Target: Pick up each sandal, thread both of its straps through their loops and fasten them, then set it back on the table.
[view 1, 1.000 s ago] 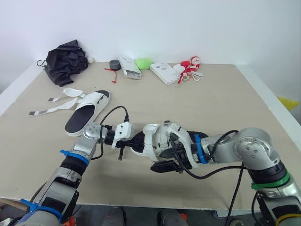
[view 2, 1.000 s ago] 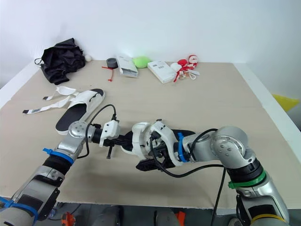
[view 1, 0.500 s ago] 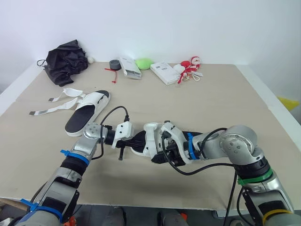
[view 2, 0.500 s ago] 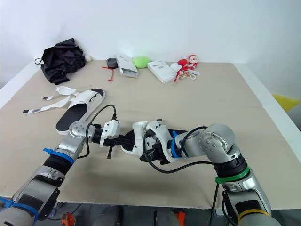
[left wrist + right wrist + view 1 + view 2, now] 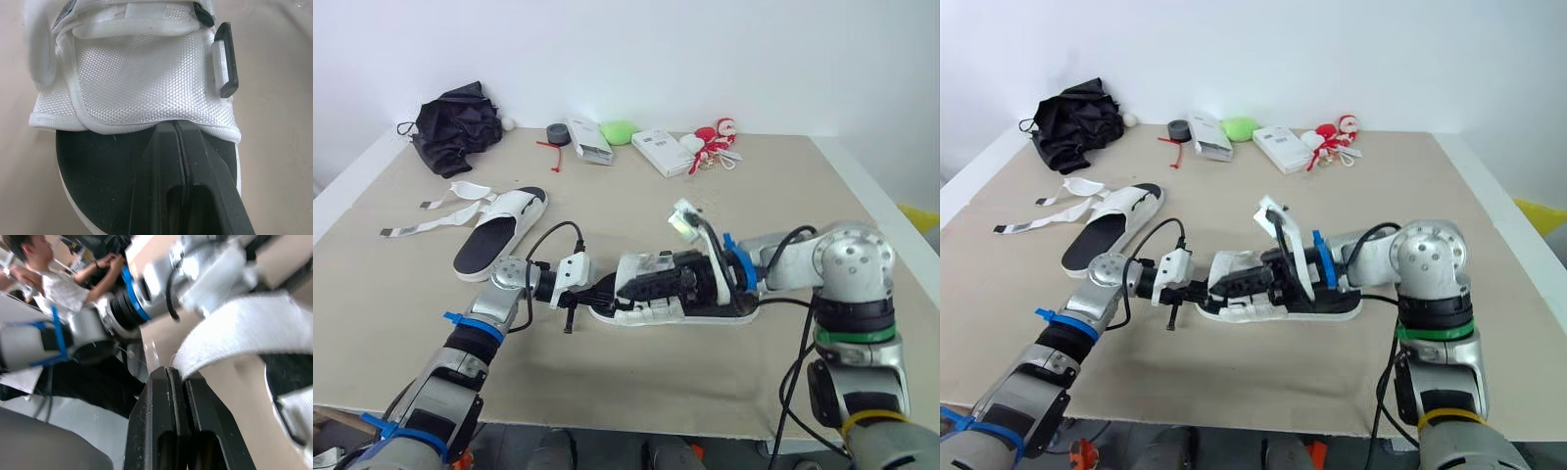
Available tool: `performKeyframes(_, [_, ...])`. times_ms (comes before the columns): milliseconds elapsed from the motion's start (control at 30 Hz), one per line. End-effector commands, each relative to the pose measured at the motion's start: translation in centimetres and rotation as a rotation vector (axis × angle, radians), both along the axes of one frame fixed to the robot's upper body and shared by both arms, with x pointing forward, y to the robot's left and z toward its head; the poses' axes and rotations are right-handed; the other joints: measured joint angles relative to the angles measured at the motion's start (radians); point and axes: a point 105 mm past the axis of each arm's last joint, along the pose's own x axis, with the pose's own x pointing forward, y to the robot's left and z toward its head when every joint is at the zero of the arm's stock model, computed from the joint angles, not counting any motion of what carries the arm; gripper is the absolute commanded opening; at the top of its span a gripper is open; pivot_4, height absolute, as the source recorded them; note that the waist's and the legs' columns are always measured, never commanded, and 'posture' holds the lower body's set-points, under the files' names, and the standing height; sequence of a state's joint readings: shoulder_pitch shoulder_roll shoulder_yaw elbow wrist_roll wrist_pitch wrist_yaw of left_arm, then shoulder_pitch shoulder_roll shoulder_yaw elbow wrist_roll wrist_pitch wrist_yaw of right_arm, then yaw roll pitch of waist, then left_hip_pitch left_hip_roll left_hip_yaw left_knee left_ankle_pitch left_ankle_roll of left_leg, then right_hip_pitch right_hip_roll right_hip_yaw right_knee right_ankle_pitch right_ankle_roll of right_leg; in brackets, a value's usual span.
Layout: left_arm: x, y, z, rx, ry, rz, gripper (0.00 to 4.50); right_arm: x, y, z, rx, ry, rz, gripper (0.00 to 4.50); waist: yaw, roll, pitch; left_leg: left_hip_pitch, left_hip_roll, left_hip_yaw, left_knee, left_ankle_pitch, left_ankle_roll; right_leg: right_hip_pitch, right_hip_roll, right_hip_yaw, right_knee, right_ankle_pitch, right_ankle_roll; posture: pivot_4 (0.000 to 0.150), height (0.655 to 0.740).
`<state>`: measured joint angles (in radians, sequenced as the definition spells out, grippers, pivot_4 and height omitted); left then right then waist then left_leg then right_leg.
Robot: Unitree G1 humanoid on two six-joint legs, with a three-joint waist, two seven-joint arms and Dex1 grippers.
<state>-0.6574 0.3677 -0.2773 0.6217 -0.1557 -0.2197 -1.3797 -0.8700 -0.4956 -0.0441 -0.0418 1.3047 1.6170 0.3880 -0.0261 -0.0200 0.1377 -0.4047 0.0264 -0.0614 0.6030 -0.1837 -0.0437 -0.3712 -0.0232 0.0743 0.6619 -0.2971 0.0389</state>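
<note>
Near sandal (image 5: 705, 311): flat on table (image 5: 783, 196), centre of frame, btwn both arms.
Left gripper (image 5: 176, 127): fingers together, tips at hem of white mesh upper (image 5: 137, 83); can't tell if cloth is nipped.
Right gripper (image 5: 177, 374): clamped on white strap (image 5: 234, 328).
Other sandal (image 5: 499, 230): upper left, straps lying loose.
Boxes (image 5: 590, 140): top centre, print too small to read.

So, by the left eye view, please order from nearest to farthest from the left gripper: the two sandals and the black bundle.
1. Front sandal, centre, held by the left gripper.
2. Unstrapped sandal, left side, farther back.
3. Black bundle, far left corner.
</note>
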Motion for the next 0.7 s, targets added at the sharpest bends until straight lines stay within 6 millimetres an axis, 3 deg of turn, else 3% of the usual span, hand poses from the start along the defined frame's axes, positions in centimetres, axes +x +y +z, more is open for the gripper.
performKeyframes(33, [-2.4,1.0,-6.9,0.21,0.215,0.002,0.0,2.6,-0.3,-0.3,-0.068,0.01,-0.125,0.12,0.003,0.0,0.0,0.0,0.0,0.0,0.0,0.0,0.0,0.0,0.0,0.0,0.0,0.0,0.0,0.15,0.738])
performKeyframes(200, [-2.5,1.0,-7.0,0.208,0.215,0.004,0.0,4.0,-0.3,-3.0,-0.188,0.082,-0.188,0.12,0.005,0.001,0.0,-0.001,-0.001,0.0,0.0,0.0,0.0,0.0,0.0,0.0,0.0,0.002,0.006,0.15,0.738])
performKeyframes(433, [-2.7,1.5,-7.2,0.203,0.224,0.025,0.0,2.4,-0.4,-4.2,-0.222,0.133,-0.1,0.12,0.005,0.001,0.0,-0.002,-0.001,-0.001,0.0,0.0,0.001,0.001,0.0,0.0,0.0,0.003,0.006,0.15,0.738])
performKeyframes(700, [-3.0,1.6,-7.4,0.201,0.233,0.03,0.0,2.1,-1.2,-5.4,-0.272,0.177,-0.097,0.12,0.005,0.001,-0.001,-0.002,-0.001,-0.001,0.0,0.0,0.001,0.001,0.0,0.0,0.0,0.002,0.006,0.15,0.738])
